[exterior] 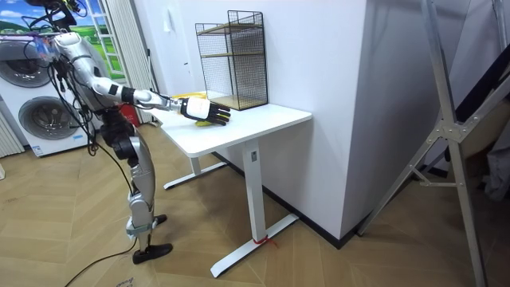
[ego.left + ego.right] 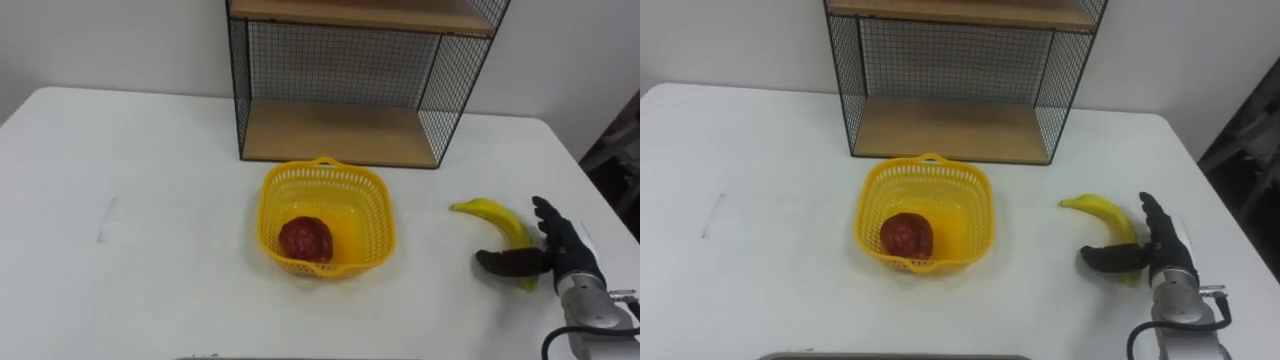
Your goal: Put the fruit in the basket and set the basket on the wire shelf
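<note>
The right hand (image 2: 562,250) brackets the banana (image 2: 493,214) on the table (image 2: 150,220), thumb across it, fingers fairly straight and seemingly not yet clamped. The banana should be light, smooth and easily bruised, so take it gently mid-curve. The eye views show a red fruit (image 2: 304,240) in the yellow basket (image 2: 325,170) before the wire shelf (image 2: 340,80). The room view shows the robot standing, arm outstretched.

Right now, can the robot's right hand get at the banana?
Likely yes: the right hand is beside the banana on the table, thumb lying across its near end, fingers straight to its right, nothing between them.
</note>
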